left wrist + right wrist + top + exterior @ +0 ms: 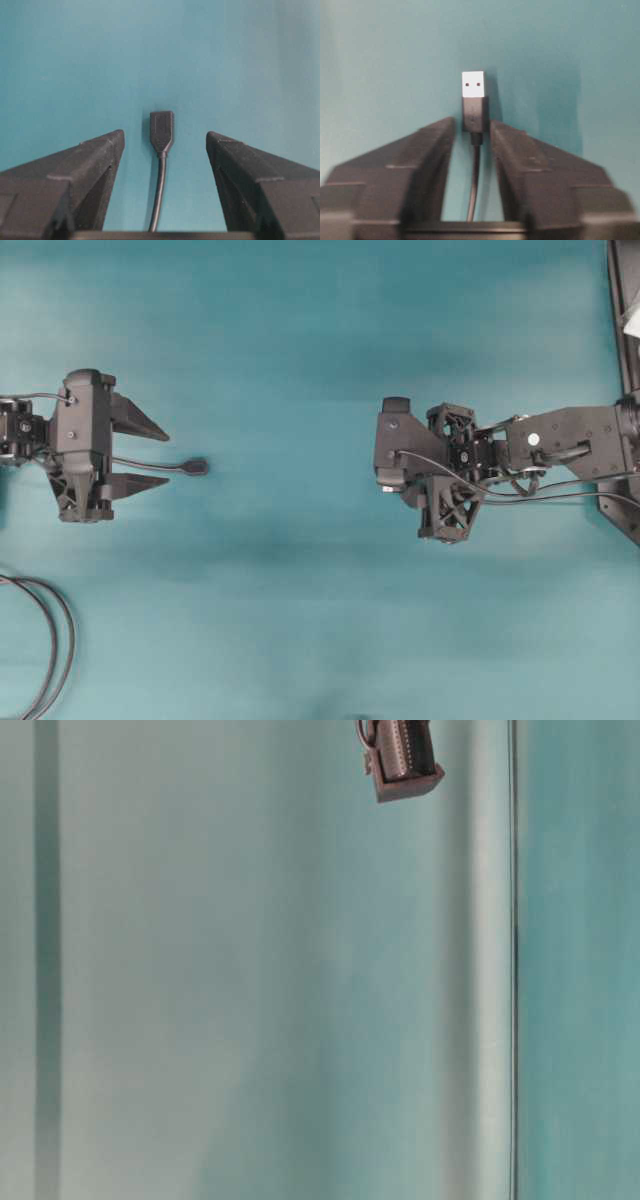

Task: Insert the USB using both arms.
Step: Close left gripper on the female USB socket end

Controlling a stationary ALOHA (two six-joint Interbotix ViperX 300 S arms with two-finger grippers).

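While right gripper (472, 131) fingers flank USB (473, 100) body, square silver tip to socket cable (162, 131); left gripper (165, 145) gapes wide, empty, astride it

The left tool (150, 455) sits near the left edge of the counter (300, 620), its two fingers (95, 165) set well apart, and the socket-end cable (196, 467) lies on the counter between them, reaching just past their tips toward the middle. The right tool (472, 127) hangs over the right half, with the USB (473, 95) between its close-set fingertips. Looped cords (45, 640) lie at the lower left corner.
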